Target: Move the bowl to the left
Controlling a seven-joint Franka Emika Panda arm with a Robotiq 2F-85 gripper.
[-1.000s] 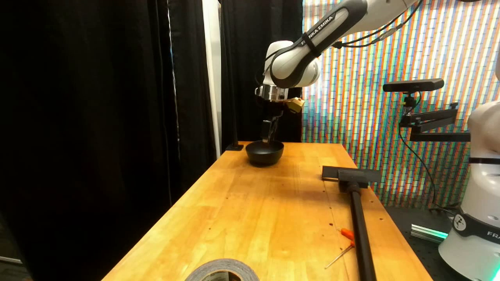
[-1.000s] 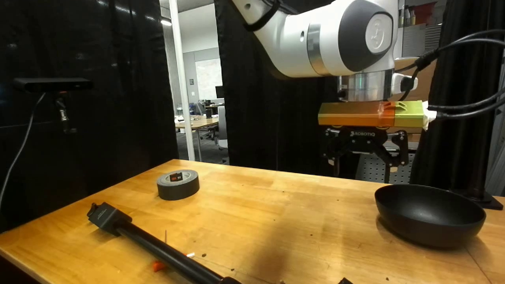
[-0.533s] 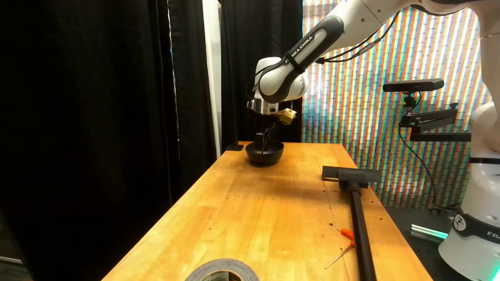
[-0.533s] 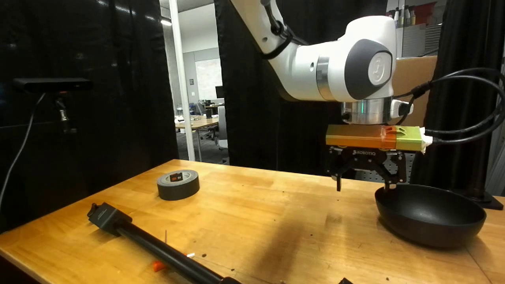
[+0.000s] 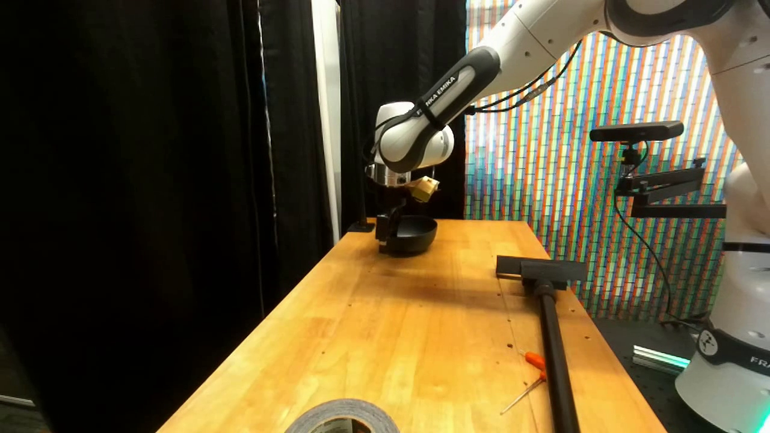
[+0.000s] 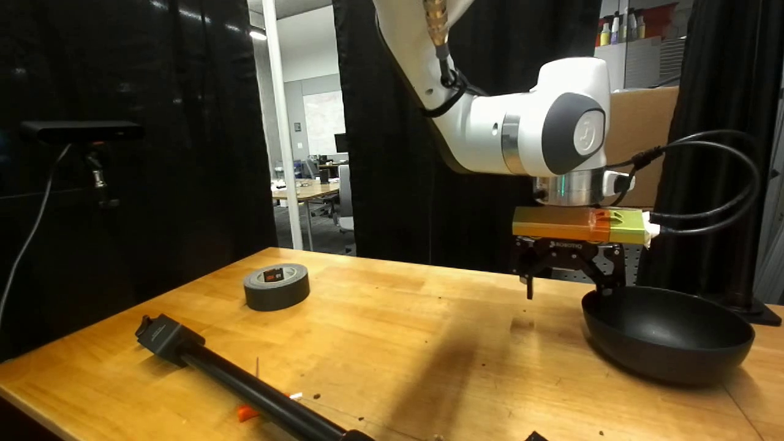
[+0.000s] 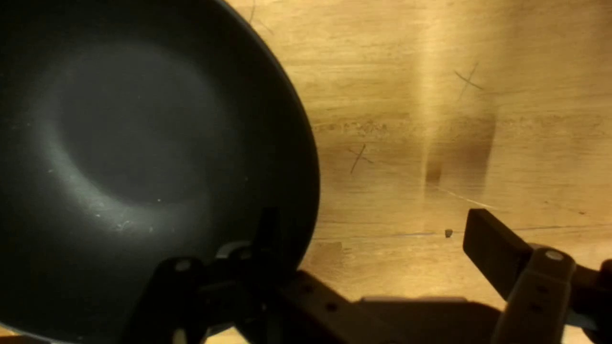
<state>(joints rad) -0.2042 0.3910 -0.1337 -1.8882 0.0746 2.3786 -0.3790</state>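
On the wooden tabletop (image 6: 380, 331), a black bowl (image 6: 670, 343), grey tape roll (image 6: 277, 296), long black pole (image 5: 556, 361) and orange-handled tools (image 5: 534, 359)

One bowl (image 6: 667, 340), one tape roll (image 6: 277, 295)

Between the spread fingers of the Robotiq gripper (image 6: 568, 294) runs the rim of the black bowl (image 6: 674, 361), blocking part of the gap; one finger sits over its inside, contact unclear. Below the other finger: bare wooden tabletop (image 6: 380, 331), free outward as far as the grey tape roll (image 6: 277, 299), well apart. Black pole (image 6: 263, 392) also well apart, same side. Past the bowl from the gripper, near it: black post foot (image 6: 759, 315).
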